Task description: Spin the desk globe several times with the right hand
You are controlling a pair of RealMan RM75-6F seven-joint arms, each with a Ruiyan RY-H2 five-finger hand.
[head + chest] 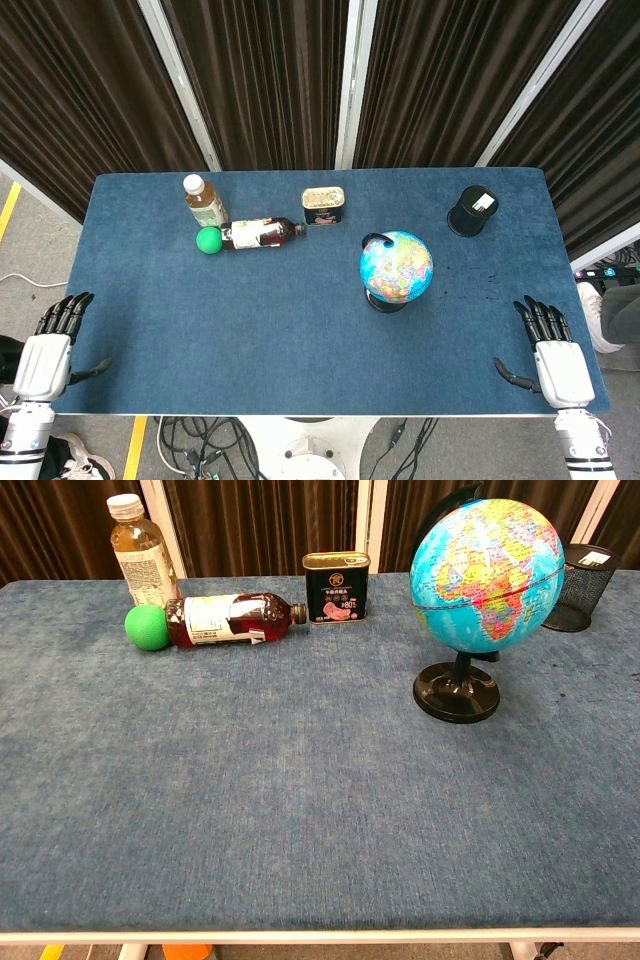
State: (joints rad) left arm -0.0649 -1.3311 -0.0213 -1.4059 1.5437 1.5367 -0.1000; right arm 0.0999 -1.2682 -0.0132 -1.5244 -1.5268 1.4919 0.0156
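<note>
The desk globe [396, 266] [487, 575] is blue with coloured continents and stands upright on a round black base [456, 692], right of the table's centre. My right hand [552, 355] hovers flat above the table near the table's front right corner, fingers apart, holding nothing, well to the right of and nearer than the globe. At the front left edge my left hand [48, 350] hovers the same way, empty with fingers spread. Neither hand appears in the chest view.
On the blue table [250, 330]: an upright tea bottle [204, 199] [140, 550], a green ball [208, 241] [147, 627], a red-drink bottle lying on its side [260, 233] [230, 618], a tin can [323, 205] [336, 586], and a black mesh cup [472, 210] [579, 587] at the back right.
</note>
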